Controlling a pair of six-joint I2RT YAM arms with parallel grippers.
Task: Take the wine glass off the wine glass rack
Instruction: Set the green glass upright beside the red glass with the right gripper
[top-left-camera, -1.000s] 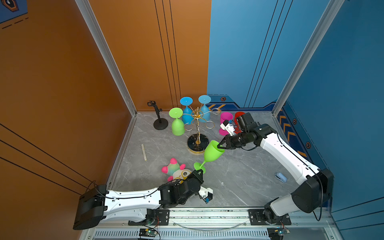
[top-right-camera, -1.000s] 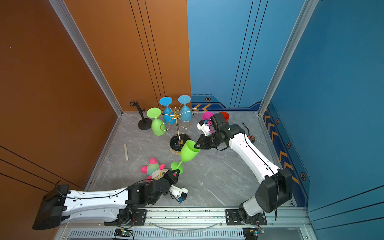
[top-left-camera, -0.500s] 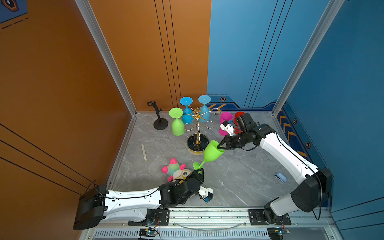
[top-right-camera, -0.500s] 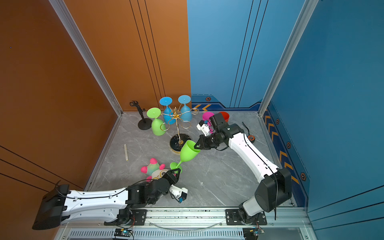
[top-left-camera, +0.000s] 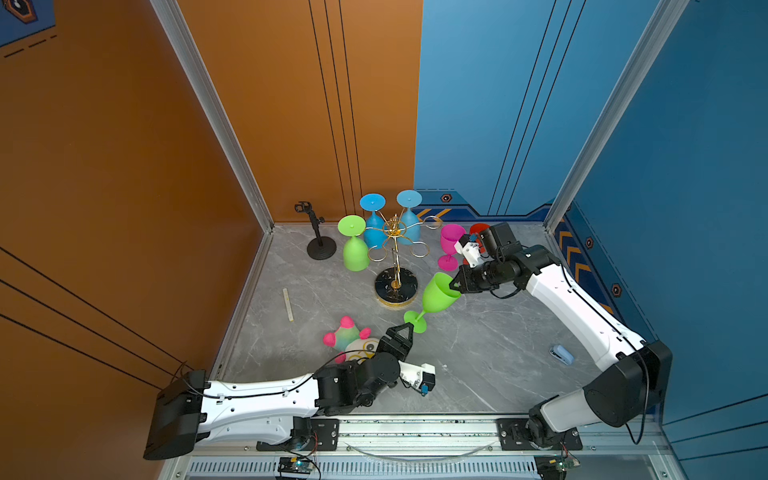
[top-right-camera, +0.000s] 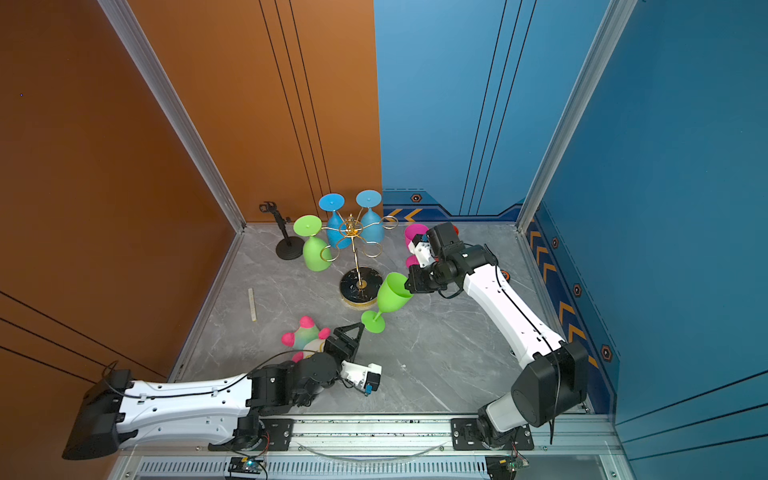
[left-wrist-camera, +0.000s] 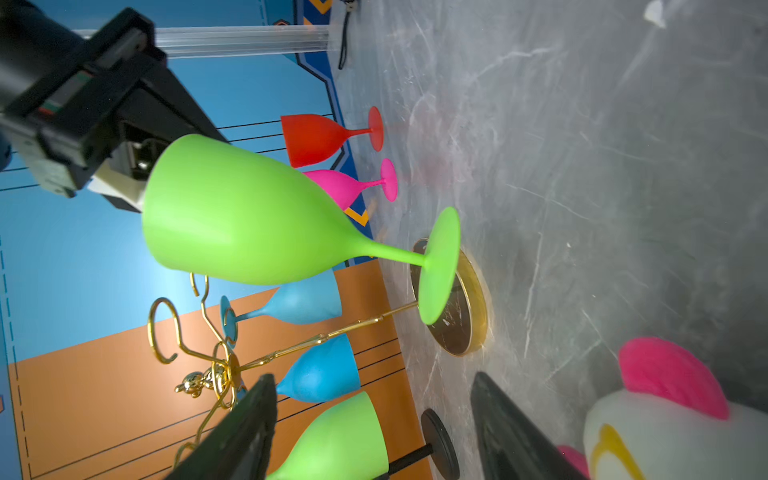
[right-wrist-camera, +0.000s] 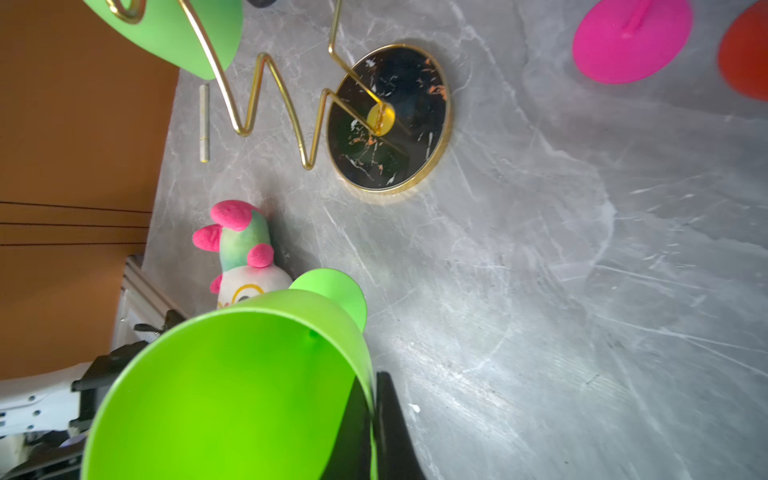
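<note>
Jaws of the left gripper (top-left-camera: 405, 329) stood spread and empty on the near side of the wine glass rack (top-left-camera: 396, 286), just beside the foot of the green wine glass (top-left-camera: 438, 293). This glass was off the rack, tilted beside the rack's base. The right gripper (top-left-camera: 455, 286) pinched its rim, one finger inside the bowl. It looked like light, stiff, smooth plastic, so a rim pinch could slip; the thin stem seemed a surer place. Behind, three other glasses (top-left-camera: 354, 253) hung on the rack.

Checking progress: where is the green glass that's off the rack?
The glass is mid-table in both top views, beside the rack base: right hand pinches its rim, foot near the open left hand.
</note>
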